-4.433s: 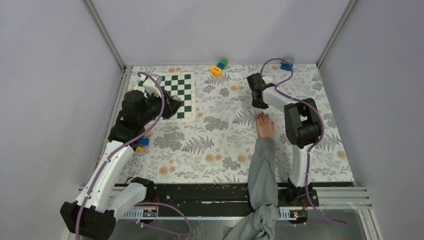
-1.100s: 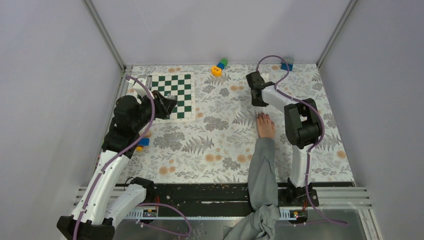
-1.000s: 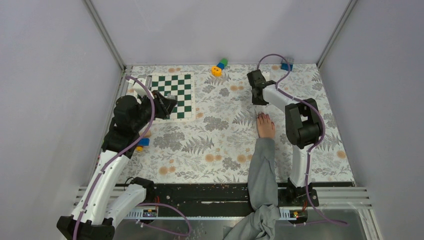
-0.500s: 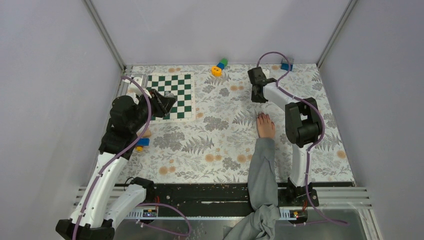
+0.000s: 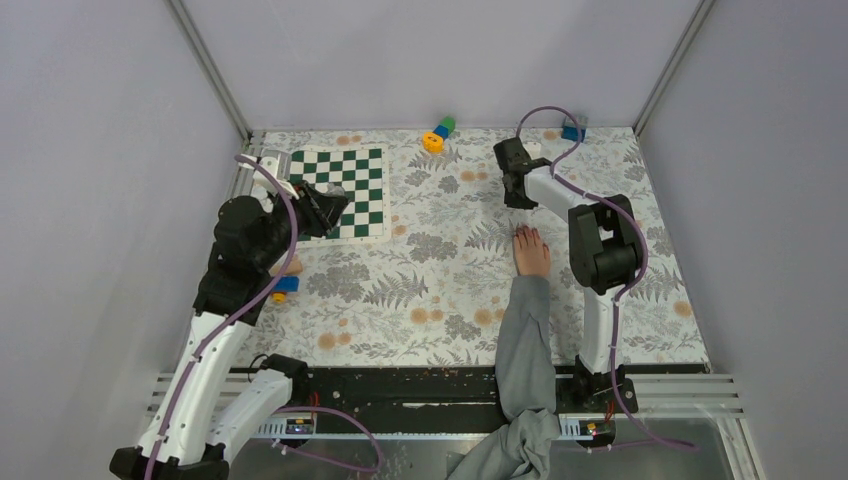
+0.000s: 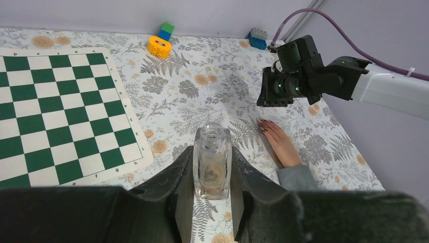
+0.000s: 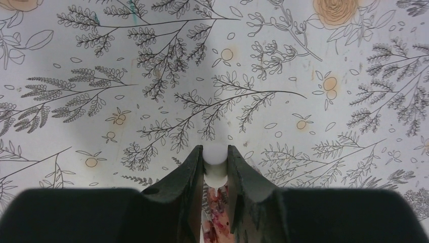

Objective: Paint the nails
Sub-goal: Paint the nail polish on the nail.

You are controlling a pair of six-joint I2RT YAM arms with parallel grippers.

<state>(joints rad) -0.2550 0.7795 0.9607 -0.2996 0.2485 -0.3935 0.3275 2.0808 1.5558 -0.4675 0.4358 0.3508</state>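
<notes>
The left wrist view shows best what the left jaws hold: they are closed on a clear glass bottle (image 6: 212,163), upright, its mouth uncovered. From above, the bottle is partly hidden by the jaws, which hang over the near left part of the chessboard (image 5: 352,188). The right wrist view looks straight down on the flowered counter (image 7: 303,76). It shows the right jaws drawn in close on a small white cap (image 7: 215,157). Fingers with nails smeared dark red show below the cap. The top view is too coarse to show the cap. The hand (image 5: 531,252) appears in all three views. It lies flat, palm down, on the counter's right half, and its fingers point toward the far wall. A grey sleeve (image 5: 525,340) trails back to the near edge. The nails (image 6: 264,125) read as dark red in all three views. The left wrist view also shows the right jaws raised off the counter just beyond the fingertips, not touching them. A yellow toy (image 5: 433,141) and a blue block (image 5: 573,131) sit by the far edge.
</notes>
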